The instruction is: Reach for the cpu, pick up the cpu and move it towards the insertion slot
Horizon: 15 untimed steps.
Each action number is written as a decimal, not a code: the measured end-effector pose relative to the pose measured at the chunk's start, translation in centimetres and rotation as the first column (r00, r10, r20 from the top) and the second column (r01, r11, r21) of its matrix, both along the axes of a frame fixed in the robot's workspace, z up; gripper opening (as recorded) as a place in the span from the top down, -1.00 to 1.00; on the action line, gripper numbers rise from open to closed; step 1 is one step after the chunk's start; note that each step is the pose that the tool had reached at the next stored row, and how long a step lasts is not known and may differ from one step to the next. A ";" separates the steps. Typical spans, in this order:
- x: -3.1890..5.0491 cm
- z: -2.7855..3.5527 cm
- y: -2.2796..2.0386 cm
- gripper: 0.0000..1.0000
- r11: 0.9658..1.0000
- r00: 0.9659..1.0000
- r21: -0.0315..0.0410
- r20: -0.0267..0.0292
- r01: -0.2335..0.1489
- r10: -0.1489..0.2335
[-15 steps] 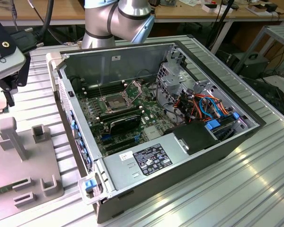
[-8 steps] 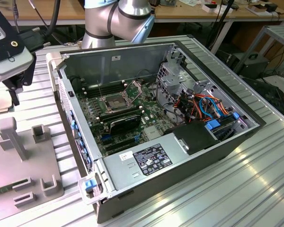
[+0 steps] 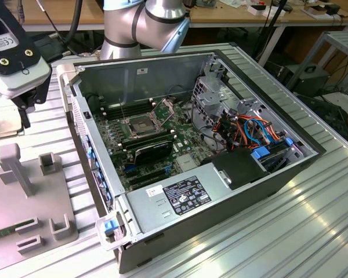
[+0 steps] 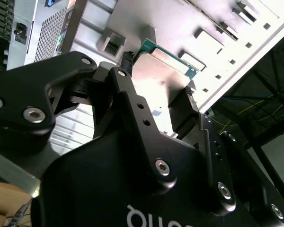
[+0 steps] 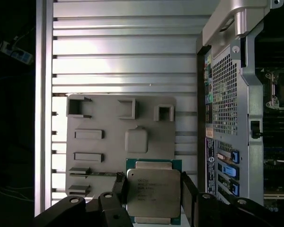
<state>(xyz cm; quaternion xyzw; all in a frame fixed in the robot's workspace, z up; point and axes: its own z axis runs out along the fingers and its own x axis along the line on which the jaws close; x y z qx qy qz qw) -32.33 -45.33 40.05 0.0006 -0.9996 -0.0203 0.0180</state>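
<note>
The cpu (image 5: pixel 154 191), a flat silvery square on a green backing, sits between my gripper's (image 5: pixel 154 189) two black fingers (image 5: pixel 119 185), which press on its opposite edges. In the second wrist view the cpu (image 4: pixel 163 90) again shows clamped in the gripper (image 4: pixel 158 78). In the exterior view the gripper (image 3: pixel 23 113) hangs at the far left, outside the computer case, with the cpu (image 3: pixel 0 126) under it. The insertion slot (image 3: pixel 140 124), a metal-framed socket with its plate raised, lies on the motherboard inside the case, well to the exterior view's right of the gripper. The slot's (image 5: pixel 280 90) frame also appears in the first wrist view.
A grey fixture plate (image 3: pixel 23 202) with raised blocks lies on the ribbed metal table (image 3: pixel 278 231) below the gripper. The open computer case's side wall (image 3: pixel 90 156) stands between gripper and motherboard. Drive cage and cables (image 3: pixel 243 124) fill the case's right part.
</note>
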 end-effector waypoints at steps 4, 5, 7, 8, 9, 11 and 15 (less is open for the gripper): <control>0.37 0.01 0.00 -0.10 1.000 1.000 0.000 0.000 0.000 0.000; 0.46 0.01 0.00 -0.10 1.000 1.000 0.000 0.000 0.000 0.000; 0.66 0.00 0.00 -0.10 1.000 1.000 0.000 0.000 0.000 0.000; 0.71 0.00 0.00 -0.10 1.000 1.000 0.000 0.000 0.000 0.000; 0.78 0.00 0.00 -0.10 1.000 1.000 0.000 0.000 0.000 0.000; 0.92 0.00 0.00 -0.10 1.000 1.000 0.000 0.000 0.000 0.000; 0.98 0.00 0.00 -0.10 1.000 1.000 0.000 0.000 0.000 0.000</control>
